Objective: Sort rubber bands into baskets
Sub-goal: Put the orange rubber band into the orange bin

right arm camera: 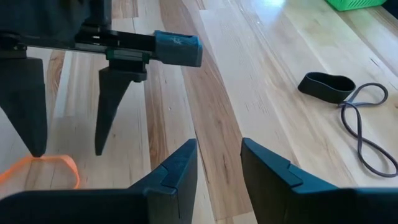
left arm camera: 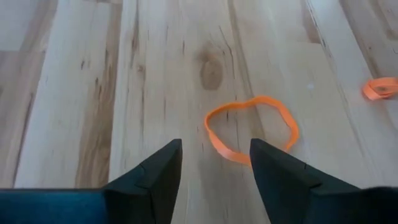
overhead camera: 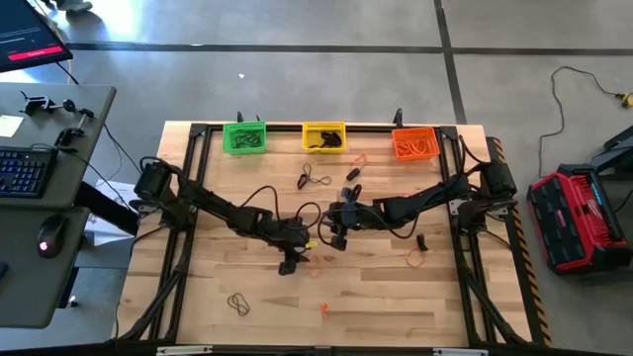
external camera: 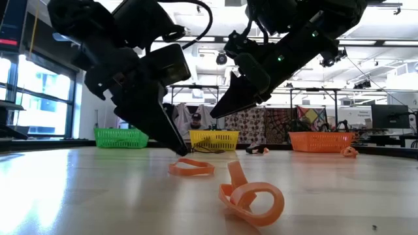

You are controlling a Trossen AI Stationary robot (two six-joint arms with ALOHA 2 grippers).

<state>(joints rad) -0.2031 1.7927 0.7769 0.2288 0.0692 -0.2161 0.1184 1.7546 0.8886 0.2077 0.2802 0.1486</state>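
The left gripper (left arm camera: 214,165) hangs with fingers spread over an orange rubber band (left arm camera: 252,127) (nothing held). Lower so one finger enters the loop, then close. The right gripper (right arm camera: 219,163), half open and empty, waits nearby.

Spread fingers (left arm camera: 278,180) straddle an orange rubber band (left arm camera: 252,129) (lying flat).

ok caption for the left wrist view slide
Left claw open just above an orange rubber band lying flat on the wooden table.

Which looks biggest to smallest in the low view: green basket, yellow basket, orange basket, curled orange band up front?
1. Curled orange band, only because it is nearest the camera.
2. Orange basket.
3. Green basket and yellow basket, too alike to rank.
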